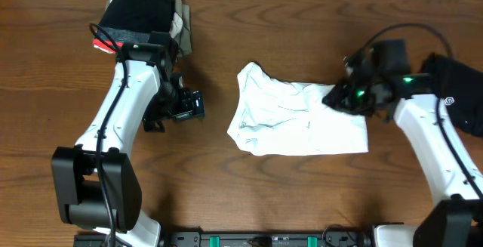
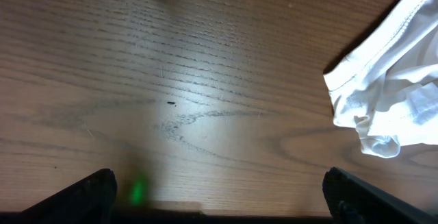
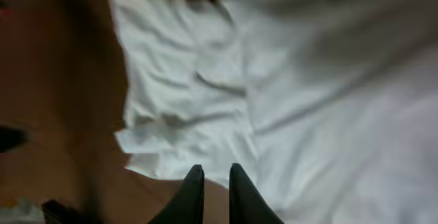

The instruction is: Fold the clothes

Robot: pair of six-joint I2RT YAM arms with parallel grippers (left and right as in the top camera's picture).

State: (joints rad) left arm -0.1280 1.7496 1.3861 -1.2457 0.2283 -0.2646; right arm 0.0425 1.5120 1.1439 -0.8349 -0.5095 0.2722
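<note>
The clothes in play are a white shirt [image 1: 298, 122], lying crumpled and partly folded mid-table, and a black garment with a white logo [image 1: 462, 96] at the right edge. My right gripper [image 1: 332, 97] hovers over the shirt's upper right corner. In the right wrist view its tips [image 3: 215, 170] stand a narrow gap apart at the edge of the white cloth [image 3: 308, 80], with bare table showing between them and nothing held. My left gripper [image 1: 189, 105] is wide open over bare wood left of the shirt. In the left wrist view the shirt's hem [image 2: 390, 94] lies beyond the gripper [image 2: 219, 186].
A stack of dark and light folded clothes [image 1: 139, 9] sits at the back left, behind the left arm. The wooden table [image 1: 302, 194] runs on in front of the shirt. The arm bases [image 1: 272, 239] stand at the front edge.
</note>
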